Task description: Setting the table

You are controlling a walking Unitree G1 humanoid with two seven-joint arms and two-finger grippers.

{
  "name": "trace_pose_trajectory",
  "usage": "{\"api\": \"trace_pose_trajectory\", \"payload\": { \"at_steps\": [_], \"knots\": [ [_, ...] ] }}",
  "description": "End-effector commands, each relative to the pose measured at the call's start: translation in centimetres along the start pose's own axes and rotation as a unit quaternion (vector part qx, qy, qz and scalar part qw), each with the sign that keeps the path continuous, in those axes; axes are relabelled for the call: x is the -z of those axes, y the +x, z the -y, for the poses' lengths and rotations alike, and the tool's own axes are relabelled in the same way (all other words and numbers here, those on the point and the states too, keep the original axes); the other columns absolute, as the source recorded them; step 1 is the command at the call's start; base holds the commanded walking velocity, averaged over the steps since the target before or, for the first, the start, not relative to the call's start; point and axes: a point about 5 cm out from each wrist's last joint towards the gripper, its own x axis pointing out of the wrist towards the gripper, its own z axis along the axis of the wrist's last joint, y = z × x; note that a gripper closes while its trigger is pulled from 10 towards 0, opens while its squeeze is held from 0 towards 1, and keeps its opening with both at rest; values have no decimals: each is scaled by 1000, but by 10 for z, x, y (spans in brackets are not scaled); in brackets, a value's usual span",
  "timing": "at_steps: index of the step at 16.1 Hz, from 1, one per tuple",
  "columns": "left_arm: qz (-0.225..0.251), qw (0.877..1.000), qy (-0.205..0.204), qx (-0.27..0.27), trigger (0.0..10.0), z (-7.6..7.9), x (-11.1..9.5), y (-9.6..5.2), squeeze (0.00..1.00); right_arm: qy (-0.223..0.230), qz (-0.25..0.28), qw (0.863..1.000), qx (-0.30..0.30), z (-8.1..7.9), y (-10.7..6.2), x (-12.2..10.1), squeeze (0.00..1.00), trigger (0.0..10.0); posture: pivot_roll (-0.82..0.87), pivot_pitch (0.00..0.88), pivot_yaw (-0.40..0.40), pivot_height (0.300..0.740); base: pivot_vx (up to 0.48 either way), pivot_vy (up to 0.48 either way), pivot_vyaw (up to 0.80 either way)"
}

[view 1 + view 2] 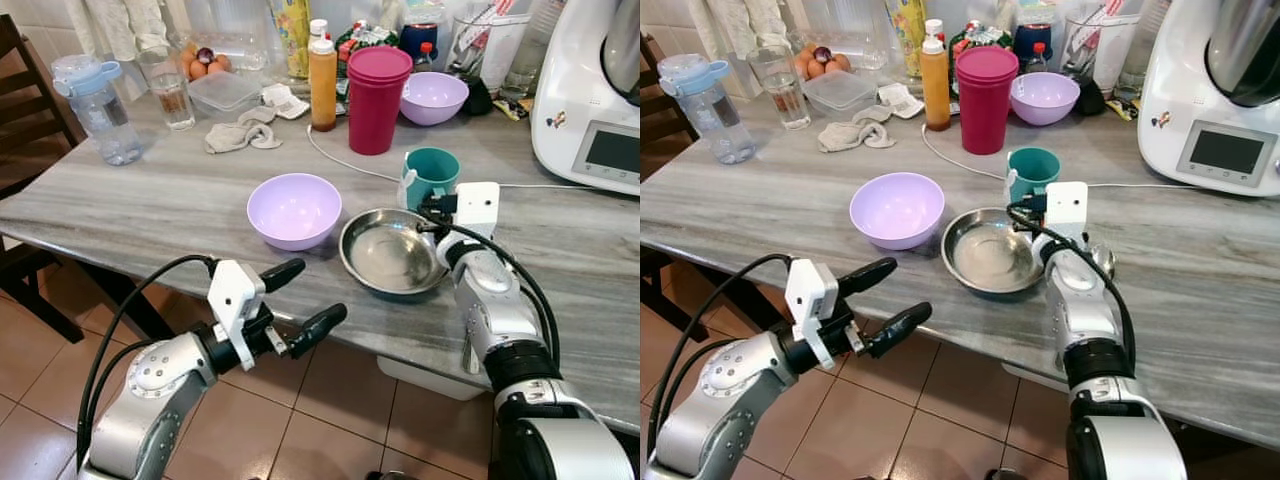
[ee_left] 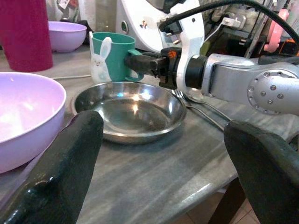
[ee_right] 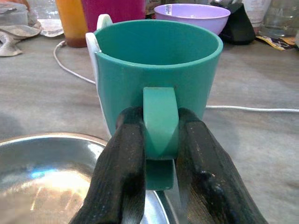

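Left gripper (image 1: 300, 300) hangs spread wide off the table edge (image 1: 330, 330), over floor tiles. Beyond, right gripper (image 3: 161, 154) pinches the teal mug (image 3: 159, 70) by its handle, just behind the steel bowl (image 1: 390, 252); lilac bowl (image 1: 293, 210) alongside.

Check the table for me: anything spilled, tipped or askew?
Nothing spilled or tipped. The teal mug stands upright, its handle pinched by the right tool. The crumpled cloth and loose white cable just look untidy.
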Motion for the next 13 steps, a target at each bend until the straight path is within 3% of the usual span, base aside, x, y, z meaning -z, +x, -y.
{"api": "trace_pose_trajectory", "payload": {
  "at_steps": [1, 2, 3, 4, 5, 13],
  "knots": [
    [-2, 1000, 6, 5, 10000, 2, -2, 0, 0, 0, -2, 1000, -1, -1, 2, -1, 0, 10000, -61, 134, 38, 740, 0, 0, 0],
    [-3, 1000, 6, 7, 10000, 2, -2, 1, 0, 0, -1, 1000, -2, -2, 2, 0, 537, 10000, -62, 134, 39, 740, 0, 0, 0],
    [-3, 1000, 6, 9, 10000, 2, -2, 1, 0, 0, 0, 1000, -2, -2, 2, -1, 784, 10000, -62, 134, 40, 740, 0, 0, 0],
    [-3, 1000, 6, 9, 10000, 2, -2, 1, 0, -1, 0, 1000, -2, -3, 2, 0, 859, 10000, -62, 132, 41, 740, 0, 0, 0],
    [-3, 1000, 7, 9, 10000, 2, -2, 1, 0, -1, 1, 1000, -2, -3, 2, 0, 1000, 10000, -62, 132, 41, 740, 0, 0, 0],
    [-2, 1000, 6, 7, 10000, 3, -2, 2, 0, -16, 16, 1000, -1, -3, 2, -3, 1000, 10000, -58, 128, 40, 740, 0, 0, 0]
  ]
}}
